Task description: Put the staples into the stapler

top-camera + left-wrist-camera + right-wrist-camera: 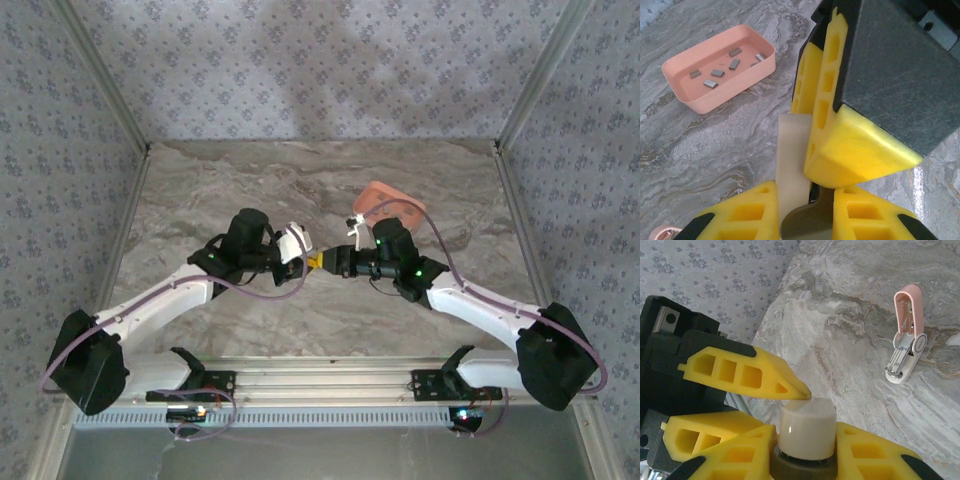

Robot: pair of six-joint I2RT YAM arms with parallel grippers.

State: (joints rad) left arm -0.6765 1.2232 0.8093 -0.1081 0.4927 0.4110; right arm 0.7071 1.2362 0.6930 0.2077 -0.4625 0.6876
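Note:
The stapler (905,335), pink and white, lies hinged open on the marble table off to one side. Several staples (717,73) lie loose in the salmon-pink tray (730,90), which sits at the back right (395,197). The two grippers meet tip to tip over mid-table. My left gripper (802,200) (305,260) is shut on a cream piece (790,145) with a dark grey base. My right gripper (805,435) (322,263) is closing on the same cream piece (806,427) from its other two sides. I cannot tell what this piece is.
A metal frame and patterned walls (320,70) close in the marble table (250,190) on three sides. Bare marble (850,340) lies between the grippers and the stapler.

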